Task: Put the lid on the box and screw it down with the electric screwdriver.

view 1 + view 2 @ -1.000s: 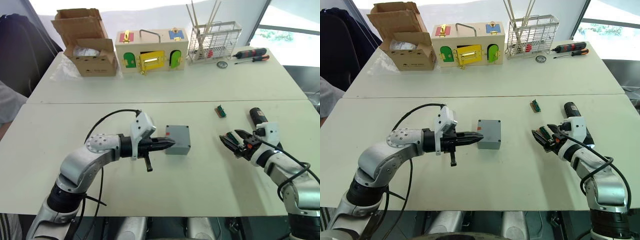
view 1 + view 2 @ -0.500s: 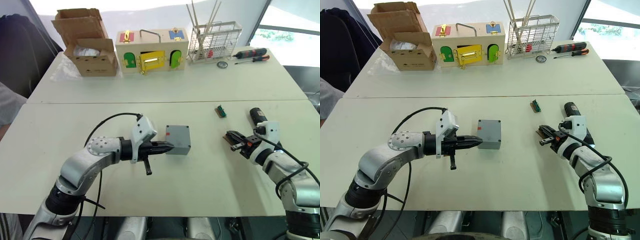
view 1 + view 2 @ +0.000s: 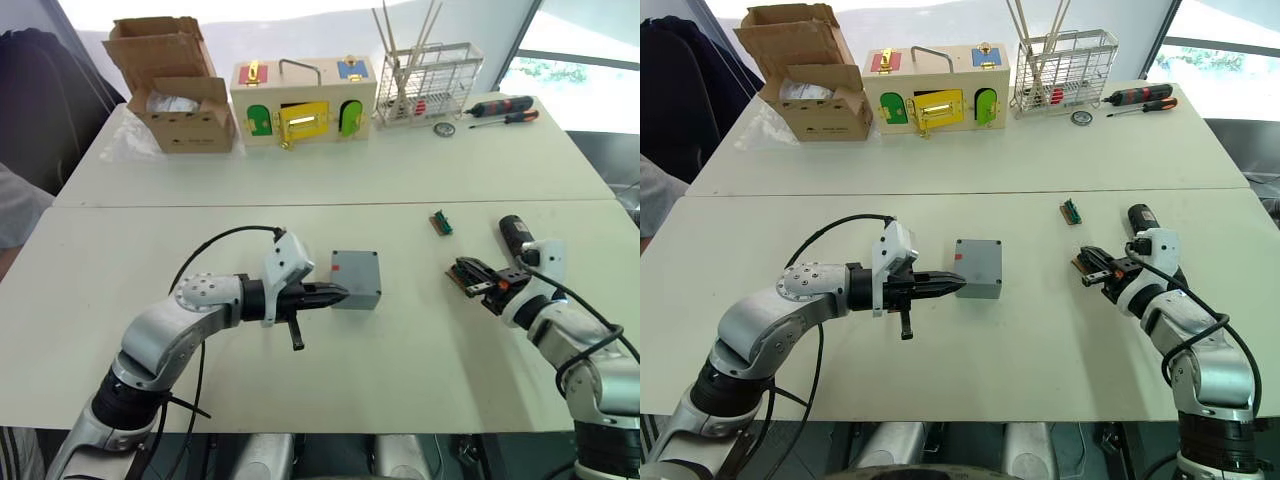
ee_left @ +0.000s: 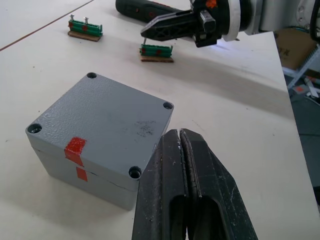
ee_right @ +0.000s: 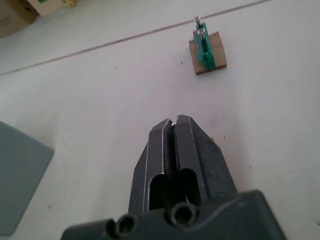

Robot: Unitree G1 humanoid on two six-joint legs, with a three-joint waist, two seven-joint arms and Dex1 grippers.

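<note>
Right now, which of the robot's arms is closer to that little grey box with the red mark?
The left. The left gripper, jaws shut, has its tip at the near side of the grey box. The right gripper, jaws also shut, is well off to the box's right.

The small square grey plastic box (image 3: 356, 279) sits upright on the white surface (image 3: 300, 380), just beyond the tips of the left gripper (image 3: 338, 293), nearly touching them. The thin square grey plastic lid (image 4: 107, 117) already lies flat on top of it, corners lined up, a seam running between the two. Each lid corner has a round screw hole. A red mark crosses the seam on the side facing that gripper. The thick black cylindrical electric screwdriver (image 3: 514, 230) lies flat on the surface just behind the right gripper (image 3: 463, 277).
</note>
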